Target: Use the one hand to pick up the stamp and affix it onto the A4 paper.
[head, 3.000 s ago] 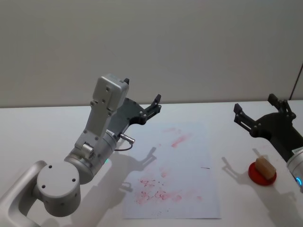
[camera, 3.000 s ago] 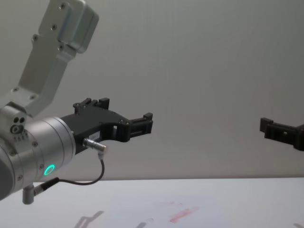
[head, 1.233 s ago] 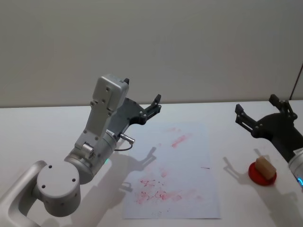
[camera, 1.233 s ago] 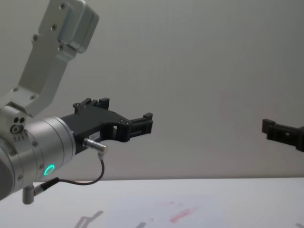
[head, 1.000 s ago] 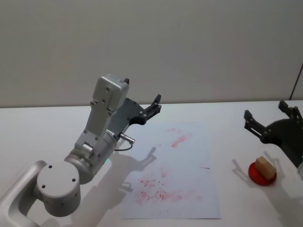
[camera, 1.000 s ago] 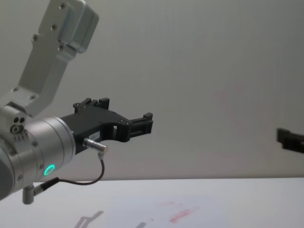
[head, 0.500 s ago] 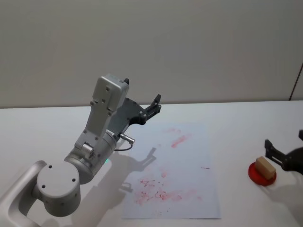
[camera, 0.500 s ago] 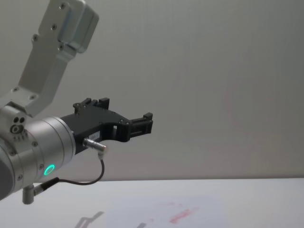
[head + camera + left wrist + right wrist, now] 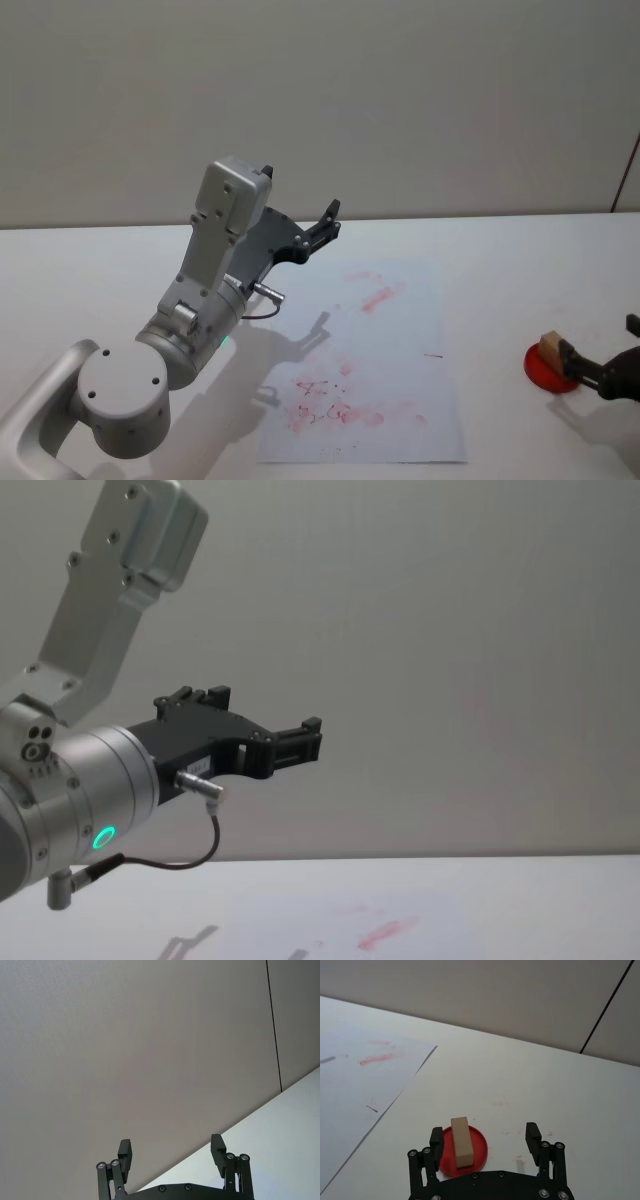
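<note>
1. Head view: the right pincer (image 9: 598, 341) has dropped from its raised spot over the far right of the table (image 9: 500, 250). It has also pulled back toward the robot and now sits low at the right edge, level with the stamp (image 9: 551, 348).
2. The stamp has not moved. It stands on the round red ink pad (image 9: 540, 373), well to the right of the A4 paper (image 9: 390, 350), which lies flat and carries smudged red marks.
3. In the right wrist view, the right pincer (image 9: 484, 1135) is wide open and holds nothing. The stamp (image 9: 461, 1141) stands between the jaws, close to one finger and well clear of the other.
4. The left pincer (image 9: 325, 225) has stayed parked, raised over the table beside the paper's far left corner. Its wrist view shows the jaws apart and empty.
5. My reading is that the approach is about finished and the grasp comes next. Nothing has yet been lifted or pressed onto the paper.
6. Because the stamp sits off-centre, the nearer finger would likely reach it first on closing. That could slide or tip it on the pad, so a small sideways correction looks wise.
</note>
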You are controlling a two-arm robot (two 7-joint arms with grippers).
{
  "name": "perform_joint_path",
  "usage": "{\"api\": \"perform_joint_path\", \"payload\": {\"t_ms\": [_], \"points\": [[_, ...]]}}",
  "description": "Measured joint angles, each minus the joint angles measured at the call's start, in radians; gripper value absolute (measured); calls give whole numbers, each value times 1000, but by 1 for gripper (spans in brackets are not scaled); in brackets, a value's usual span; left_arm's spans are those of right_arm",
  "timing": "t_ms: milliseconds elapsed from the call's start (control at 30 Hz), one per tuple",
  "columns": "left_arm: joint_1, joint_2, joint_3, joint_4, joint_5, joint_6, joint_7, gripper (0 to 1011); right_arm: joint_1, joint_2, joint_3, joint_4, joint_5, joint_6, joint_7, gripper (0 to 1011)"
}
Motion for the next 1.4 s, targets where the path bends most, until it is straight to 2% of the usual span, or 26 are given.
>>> {"api": "perform_joint_path", "payload": {"t_ms": [433,700,967,1000,1067,1267,1300,1400], "points": [[0,0,0,0,0,0,0,1001,39,-21,-22,42,-45,65,52,1001],[0,0,0,0,0,0,0,1001,65,-38,-34,68,-71,84,74,997],[0,0,0,0,0,0,0,1001,80,-48,-41,83,-85,95,87,815],[0,0,0,0,0,0,0,1001,82,-49,-42,86,-87,97,89,763],[0,0,0,0,0,0,0,1001,84,-51,-43,88,-89,98,90,726],[0,0,0,0,0,0,0,1001,89,-54,-45,93,-94,102,94,531],[0,0,0,0,0,0,0,1001,90,-54,-46,94,-95,102,95,471],[0,0,0,0,0,0,0,1001,91,-55,-46,95,-96,103,96,405]]}}
